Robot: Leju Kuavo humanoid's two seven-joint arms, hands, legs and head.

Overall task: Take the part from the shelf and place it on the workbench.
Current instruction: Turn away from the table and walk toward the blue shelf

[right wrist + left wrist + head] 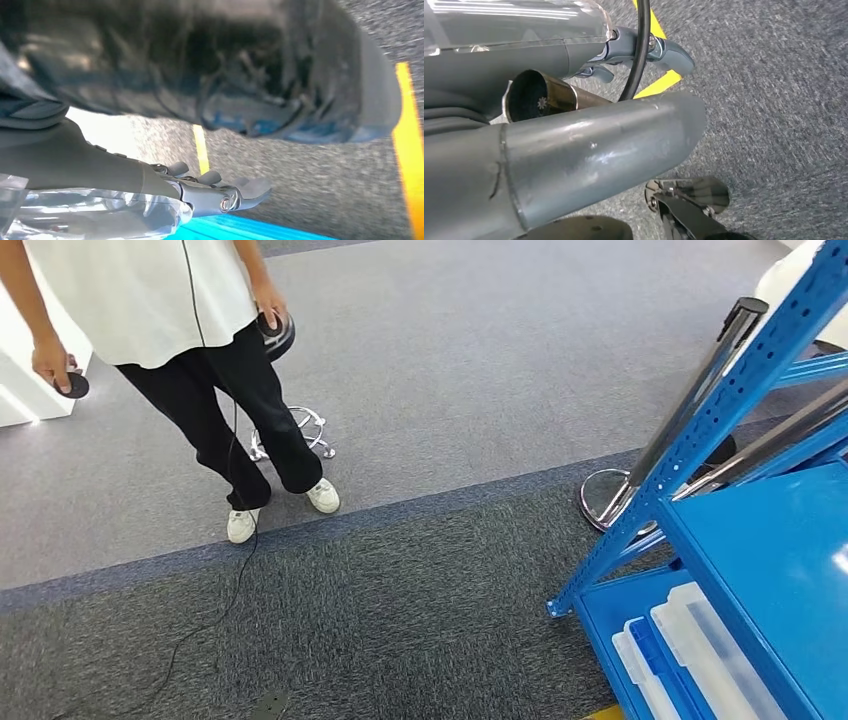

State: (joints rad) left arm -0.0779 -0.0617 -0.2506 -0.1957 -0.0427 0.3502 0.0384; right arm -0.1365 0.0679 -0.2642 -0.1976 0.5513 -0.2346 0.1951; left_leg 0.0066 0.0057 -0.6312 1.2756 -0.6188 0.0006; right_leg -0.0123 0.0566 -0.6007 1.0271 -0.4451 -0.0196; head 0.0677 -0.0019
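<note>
In the left wrist view my left hand (594, 150) holds a short metal cylinder part (551, 97) with a dark hollow end and a brassy side. The part lies between the thick grey thumb and the fingers (664, 52). A black cable crosses in front of it. My right hand (210, 192) hangs over grey carpet with its fingers stretched out and nothing in them. The blue shelf (770, 570) stands at the right of the head view, and a strip of it shows beside my right hand (240, 230).
A person (200, 340) stands at the far left holding controllers, with a stool base (300, 430) behind and a cable (230, 580) trailing over the carpet. A chrome stanchion post (690, 410) leans by the shelf. Clear plastic boxes (690, 650) lie on the lower shelf. Yellow floor tape (659, 85) runs nearby.
</note>
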